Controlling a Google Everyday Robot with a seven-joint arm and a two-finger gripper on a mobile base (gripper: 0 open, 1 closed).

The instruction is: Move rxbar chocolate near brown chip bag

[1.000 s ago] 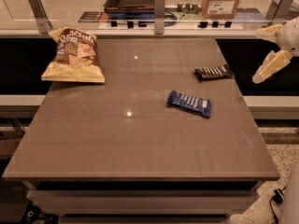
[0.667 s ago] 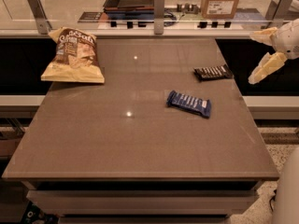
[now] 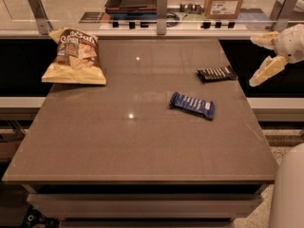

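Currently your gripper point(image 3: 254, 61) hangs just off the desk's point(image 3: 142, 146) right edge, at about 3 o'clock from the rxbar chocolate point(image 3: 217, 73), near it but not touching. Its fingers point(image 3: 268, 69) are spread apart with nothing between them. The rxbar chocolate lies flat at the desk's 2 o'clock. The brown chip bag point(image 3: 74, 57) sits well apart, at the desk's 10 o'clock corner. A blue bar point(image 3: 192, 105) lies at 7 o'clock from the rxbar chocolate.
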